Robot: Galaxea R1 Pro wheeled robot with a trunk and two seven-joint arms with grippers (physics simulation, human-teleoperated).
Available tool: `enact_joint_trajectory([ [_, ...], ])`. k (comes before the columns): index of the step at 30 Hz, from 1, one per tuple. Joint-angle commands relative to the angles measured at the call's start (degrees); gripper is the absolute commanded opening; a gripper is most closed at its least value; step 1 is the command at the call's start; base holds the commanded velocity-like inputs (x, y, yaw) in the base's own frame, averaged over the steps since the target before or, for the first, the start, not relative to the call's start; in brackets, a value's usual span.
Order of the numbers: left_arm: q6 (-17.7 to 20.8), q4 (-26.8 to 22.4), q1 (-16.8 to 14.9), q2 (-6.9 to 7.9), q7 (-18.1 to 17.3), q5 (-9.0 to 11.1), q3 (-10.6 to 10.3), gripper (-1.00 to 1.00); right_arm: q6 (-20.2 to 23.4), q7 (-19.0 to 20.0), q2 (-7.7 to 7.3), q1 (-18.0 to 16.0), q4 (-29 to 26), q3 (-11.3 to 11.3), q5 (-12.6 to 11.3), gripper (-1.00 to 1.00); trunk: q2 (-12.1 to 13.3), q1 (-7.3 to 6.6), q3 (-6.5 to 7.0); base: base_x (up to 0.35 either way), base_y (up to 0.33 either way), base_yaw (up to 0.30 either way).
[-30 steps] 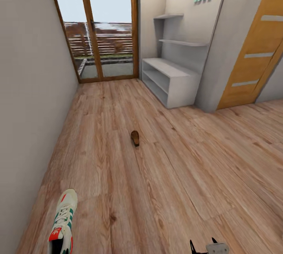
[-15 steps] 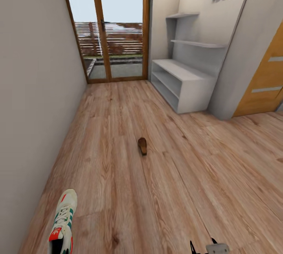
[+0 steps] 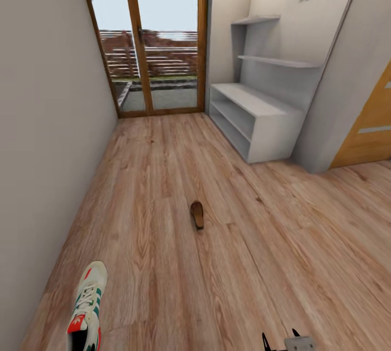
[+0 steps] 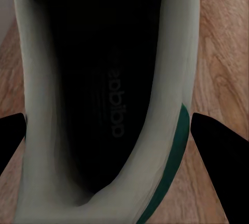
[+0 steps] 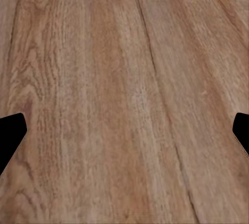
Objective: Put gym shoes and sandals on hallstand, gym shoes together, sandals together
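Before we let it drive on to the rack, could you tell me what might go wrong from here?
1. The left gripper holds the sneaker with its fingers on either side; how firm that grip is cannot be judged, so it might slip on the way.
2. A sandal lies on the floor between the robot and the shoe rack; the base could run over it.
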Motion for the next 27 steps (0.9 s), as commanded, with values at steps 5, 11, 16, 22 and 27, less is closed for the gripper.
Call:
enact_joint_trajectory([
  [5,-0.2,0.0,0.0,-0.02,0.0,0.3,-0.2,-1.0,-0.2,0.0,0.09,0.0,0.0,-0.3,0.6,1.0,0.0,0.02,-0.05,0.338,0.0,0.0],
  [11,-0.2,0.0,0.0,0.0,0.0,0.3,-0.2,-1.0,-0.2,0.0,0.09,0.0,0.0,-0.3,0.6,1.0,0.0,0.02,-0.05,0.338,0.0,0.0],
  [16,-0.2,0.0,0.0,-0.04,0.0,0.3,-0.2,-1.0,-0.2,-0.1,0.09,0.0,0.0,-0.3,0.5,1.0,0.0,0.02,-0.05,0.338,0.0,0.0],
  [22,-0.2,0.0,0.0,-0.04,0.0,0.3,-0.2,-1.0,-0.2,-0.2,0.09,0.0,0.0,-0.3,0.5,1.0,0.0,0.02,-0.05,0.338,0.0,0.003],
  [27,-0.3,0.0,0.0,-0.04,0.0,0.3,-0.2,-1.0,-0.2,-0.2,0.09,0.0,0.0,-0.3,0.5,1.0,0.0,0.02,-0.09,0.338,0.0,0.109],
])
